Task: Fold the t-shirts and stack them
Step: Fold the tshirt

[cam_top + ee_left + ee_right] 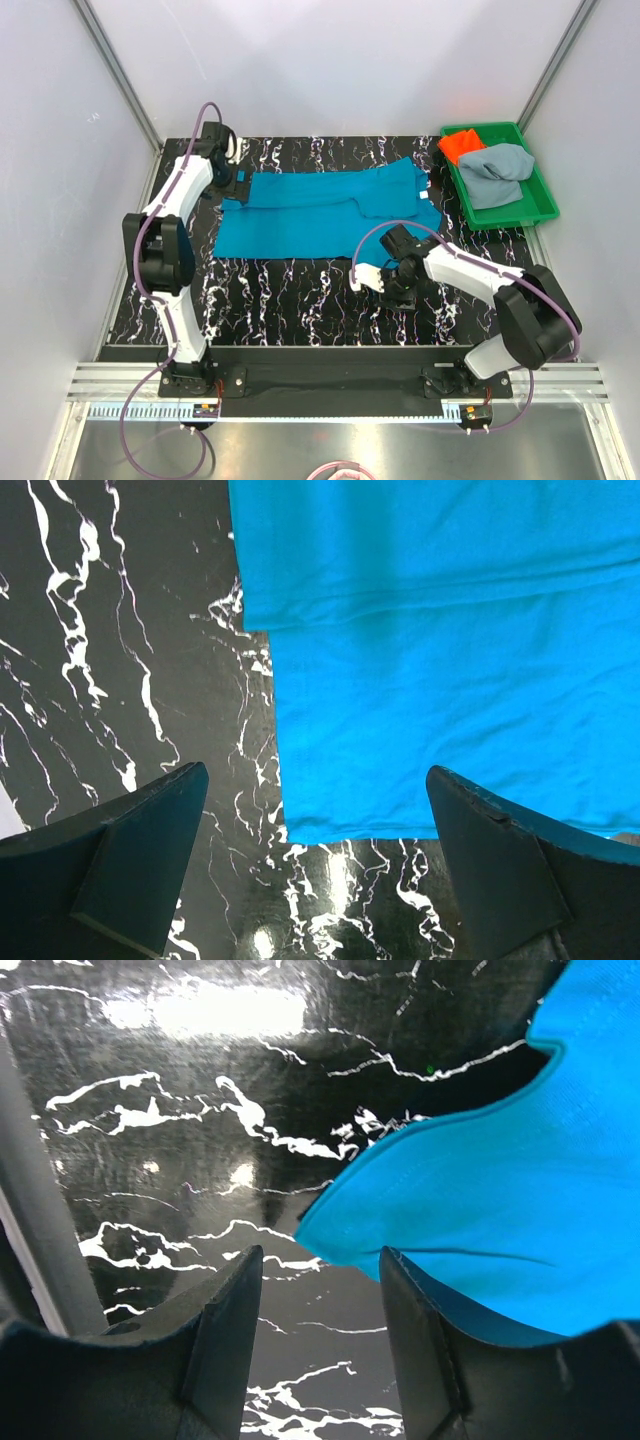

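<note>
Teal t-shirt (320, 210) is spread mid-worktop (300, 300). Orange t-shirt (460, 145) and grey t-shirt (497, 172) are bunched in the green tray (545, 200). Left end effector (315, 780) is held open over the hem, right end effector (320, 1260) open and empty by a corner. Edges should be pinched low and lifted evenly.

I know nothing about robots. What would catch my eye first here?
A bright teal-blue t-shirt lies flat across the black marbled table. The left arm and right arm flank it, jaws open, one at its left edge, one at its near right edge. A green tray at the far right corner holds an orange-red shirt and a grey-blue shirt.
</note>
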